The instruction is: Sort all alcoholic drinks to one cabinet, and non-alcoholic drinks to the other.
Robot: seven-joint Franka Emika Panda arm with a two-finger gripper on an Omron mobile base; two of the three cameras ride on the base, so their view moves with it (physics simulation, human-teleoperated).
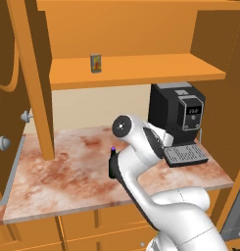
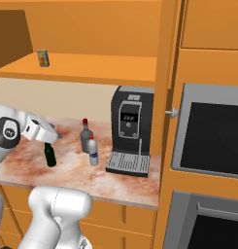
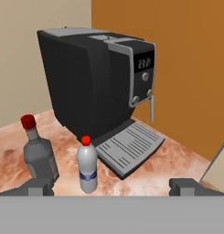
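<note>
Squat grey bottle, red cap, upright beside white bottle.

On the counter two bottles stand left of the coffee machine, plastic bottle before glass bottle; juice carton on the shelf above

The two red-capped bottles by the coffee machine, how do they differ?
The grey bottle is squat, square-shouldered, opaque glass; the white bottle is slimmer, rounded, opaque, with a blue label. The grey one stands farther back, toward the wall. Both stand upright on the counter wearing red caps.
</note>
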